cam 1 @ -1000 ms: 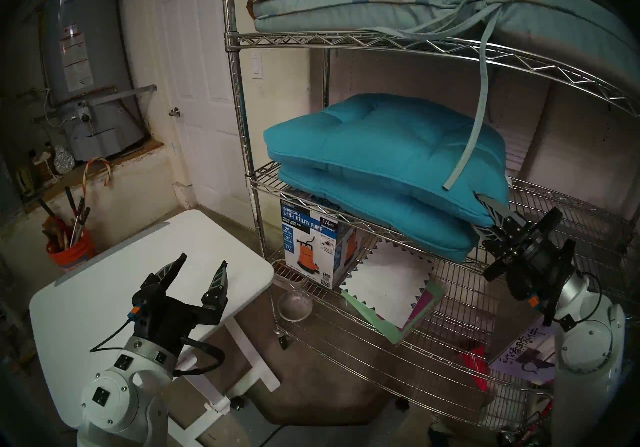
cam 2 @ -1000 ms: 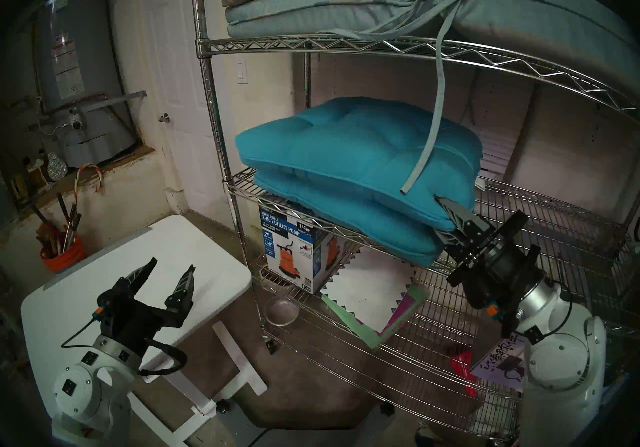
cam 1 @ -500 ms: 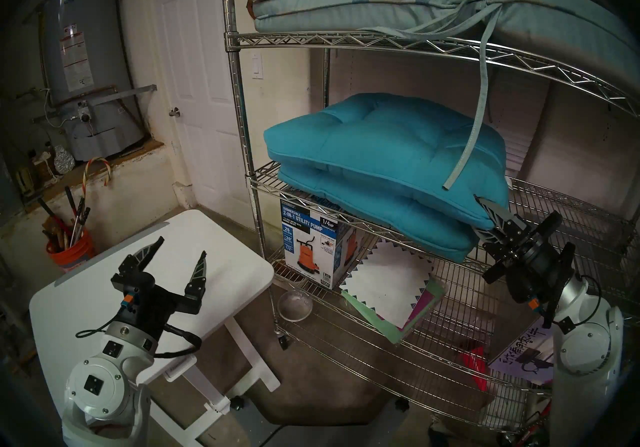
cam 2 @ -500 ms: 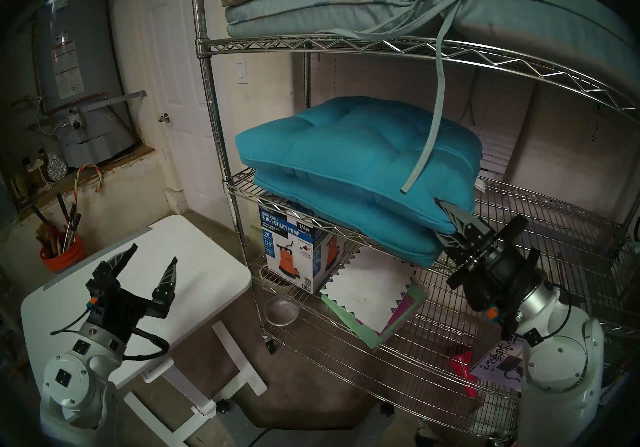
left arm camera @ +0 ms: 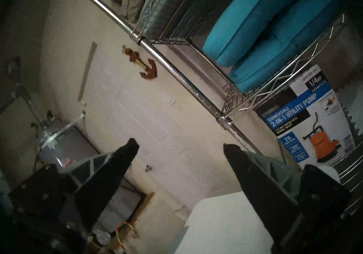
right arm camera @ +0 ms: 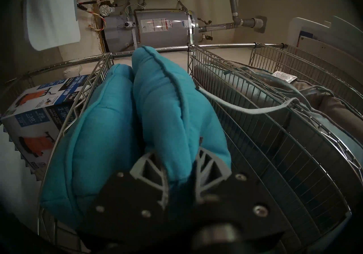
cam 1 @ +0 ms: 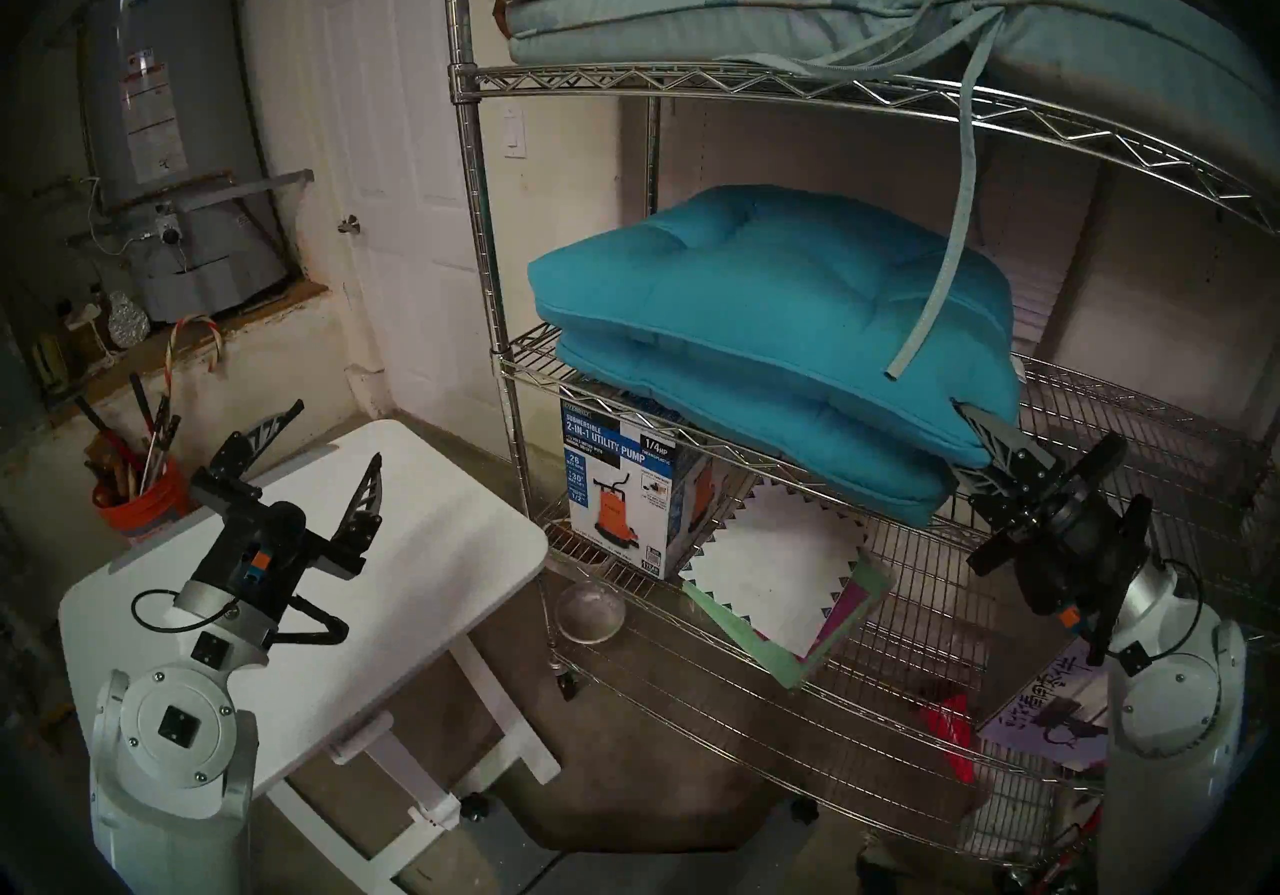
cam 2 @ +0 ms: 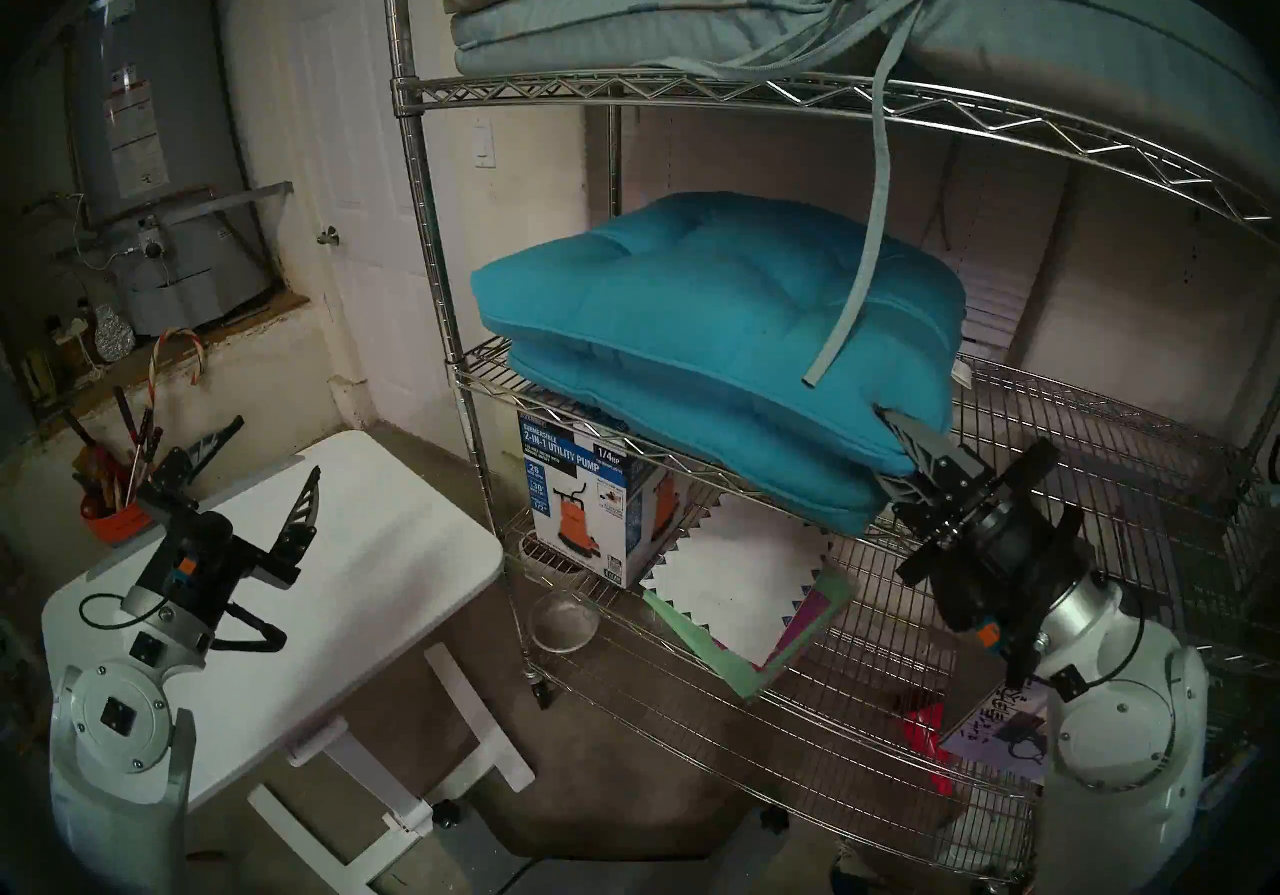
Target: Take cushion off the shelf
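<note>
Teal tufted fabric cushion (cam 1: 769, 311), topmost of two on the chrome wire shelf's (cam 1: 866, 485) middle tier: our right gripper (right arm camera: 181, 166) pinches its corner; left gripper (cam 1: 336, 439) gapes empty. We'd pull outward slowly, clear of the dangling strap.

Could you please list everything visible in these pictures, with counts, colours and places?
shelf: one, chrome wire, centre to right.
teal cushions: two, stacked on the middle tier.
pale cushions: several, grey-blue and tan, top tier; one tie strap hangs down.
pump box: one, white, blue and orange, lower tier.
paper sheets: a few, white, green and purple, lower tier.
glass bowl: one, clear, lower tier's front edge.
white table: one, left of the shelf.
orange bucket: one, holding tools, far left.
water heater: one, grey, left wall.
door: one, white, behind.
left hand: open, above the table.
right hand: shut on the upper teal cushion's corner.
</note>
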Tool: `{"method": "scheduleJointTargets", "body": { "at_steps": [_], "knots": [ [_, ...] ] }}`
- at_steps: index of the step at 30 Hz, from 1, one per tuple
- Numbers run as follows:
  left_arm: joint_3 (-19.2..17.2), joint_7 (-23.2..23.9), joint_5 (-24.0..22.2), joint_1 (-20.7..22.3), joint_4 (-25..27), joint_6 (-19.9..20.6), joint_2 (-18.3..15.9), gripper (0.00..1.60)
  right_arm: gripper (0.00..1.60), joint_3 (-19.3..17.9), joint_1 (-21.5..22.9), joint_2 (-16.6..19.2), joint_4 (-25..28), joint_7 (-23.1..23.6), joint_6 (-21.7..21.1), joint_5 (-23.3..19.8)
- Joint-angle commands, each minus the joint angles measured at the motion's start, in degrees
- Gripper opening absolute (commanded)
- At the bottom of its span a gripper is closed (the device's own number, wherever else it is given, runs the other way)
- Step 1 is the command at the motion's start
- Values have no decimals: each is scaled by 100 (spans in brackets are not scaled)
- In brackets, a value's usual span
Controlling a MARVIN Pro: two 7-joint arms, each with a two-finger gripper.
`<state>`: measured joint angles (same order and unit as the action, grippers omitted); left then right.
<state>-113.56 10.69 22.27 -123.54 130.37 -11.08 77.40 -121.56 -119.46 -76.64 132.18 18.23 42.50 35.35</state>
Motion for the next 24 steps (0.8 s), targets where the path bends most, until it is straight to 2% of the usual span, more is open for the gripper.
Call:
{"method": "scheduleJointTargets", "body": {
  "at_steps": [1,3,5,6,9,10,12,13,14,15,16,17,24],
  "knots": [
    [91,-187,541,580,-51,-225,-412,160,0,19,-51,-69,84,-76,75,-67],
    [199,-290,781,843,-167,-260,-555,160,0,45,-73,-95,106,-78,95,-63],
    [219,-336,784,824,-167,-235,-643,160,0,57,-77,-99,104,-77,99,-59],
    [327,-317,991,1218,-399,-303,-648,160,0,78,-82,-113,102,-82,115,-56],
    [414,-477,1107,1263,-497,-314,-853,160,0,94,-86,-125,105,-89,124,-51],
    [426,-579,1134,1144,-470,-307,-942,160,0,100,-87,-128,106,-92,126,-49],
    [502,-622,1211,1332,-620,-336,-1025,160,0,110,-86,-129,104,-96,133,-49],
    [565,-603,1293,1554,-752,-367,-983,160,0,115,-86,-124,101,-97,139,-52],
    [600,-759,1266,1405,-721,-326,-1143,160,0,118,-84,-123,99,-100,142,-51],
    [664,-621,1418,1814,-923,-432,-973,160,0,126,-80,-120,89,-104,146,-68],
    [664,-621,1418,1814,-923,-432,-973,160,0,126,-80,-120,89,-104,146,-68],
    [681,-766,1371,1622,-853,-380,-1139,160,0,128,-77,-119,86,-105,147,-69],
    [856,-863,1617,2018,-1105,-571,-1108,160,0,183,9,-95,10,-112,135,-40]
  ]
}}
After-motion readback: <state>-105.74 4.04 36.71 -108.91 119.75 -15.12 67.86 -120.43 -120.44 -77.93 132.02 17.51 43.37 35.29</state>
